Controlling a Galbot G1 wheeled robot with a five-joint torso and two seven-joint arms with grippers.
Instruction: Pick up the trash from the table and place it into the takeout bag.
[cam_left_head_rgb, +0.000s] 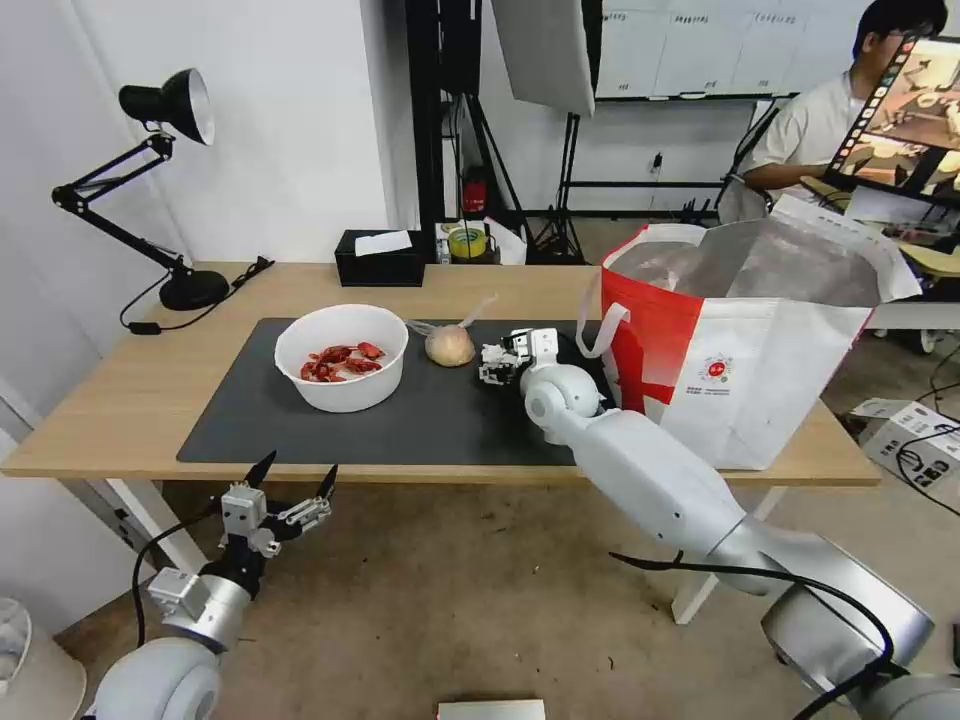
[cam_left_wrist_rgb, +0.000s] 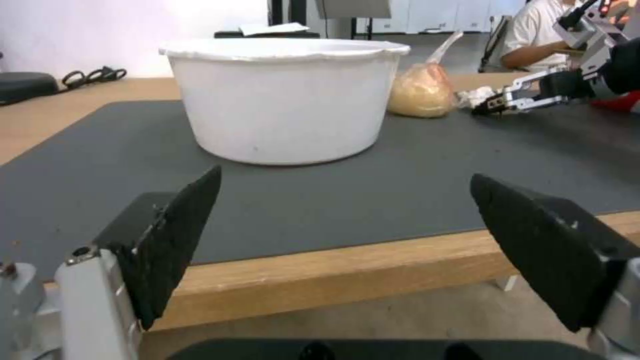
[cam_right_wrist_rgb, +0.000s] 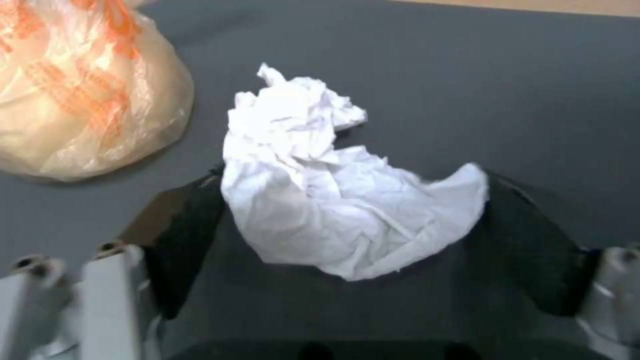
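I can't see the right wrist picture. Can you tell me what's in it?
A crumpled white tissue lies on the dark grey mat between the open black fingers of the right gripper. A knotted clear bag sits beside it.

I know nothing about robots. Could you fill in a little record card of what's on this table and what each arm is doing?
Table: long light-wood tabletop with dark grey mat
Bowl: white round plastic bowl holding red crayfish shells, on the mat
Bagged lump: knotted clear bag with beige lump, right of the bowl
Tissue: crumpled white tissue, between the right tool's open fingers, on the mat
Takeout bag: boxy white tote with red side panel, open, at the table's right end
Right tool: down at the tissue
Left tool: open, below the near edge
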